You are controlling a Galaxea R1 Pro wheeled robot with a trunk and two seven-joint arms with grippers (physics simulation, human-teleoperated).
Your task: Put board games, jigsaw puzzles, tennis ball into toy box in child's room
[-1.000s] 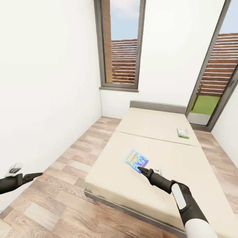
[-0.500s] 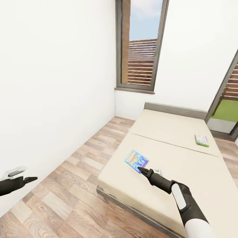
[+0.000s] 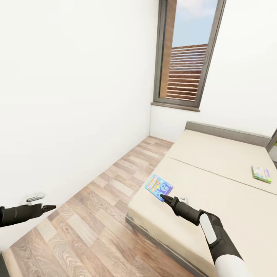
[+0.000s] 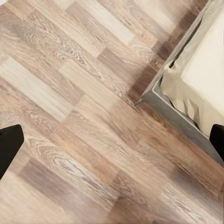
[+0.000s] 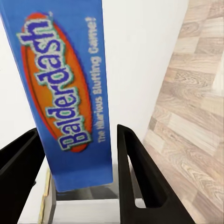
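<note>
Blue board game [image 3: 158, 185], flat glossy rectangular box with cartoon print, sits at the tip of the right gripper [image 3: 164, 197] in the head view, over the near edge of the bed [image 3: 215, 200]. In the right wrist view the same box [image 5: 70, 88] reads "Balderdash", blue with an orange oval logo, and stands between the two black wedge-shaped fingers [image 5: 137, 182]; fingers closed on its lower end, box held. Second board game [image 3: 262, 173], green-edged flat box, lies on the far half of the bed near the right edge of the head view, well apart from the held one.

Bed is a low beige mattress, matte cloth, with a seam across the middle, on a grey frame with a grey headboard. Floor [image 3: 96, 207] is wood-grain planks in mixed tan and brown. Plain white wall [image 3: 77, 96] on the left, tall grey-framed window [image 3: 186, 54] with brown slats outside.

Left gripper [image 3: 49, 208] hangs low over the floor near the wall, arm dark and slim. Left wrist view shows planks and the grey bed corner [image 4: 163, 100] with draped cloth; only black fingertip edges [image 4: 9, 144] at the two sides, set wide apart, nothing between them.

Versus one second ago: the whole head view has swung leftward, so bed and window sit further right and the glass door is nearly out of frame; camera move, not the objects. Right arm and held box keep the same place in the picture.
</note>
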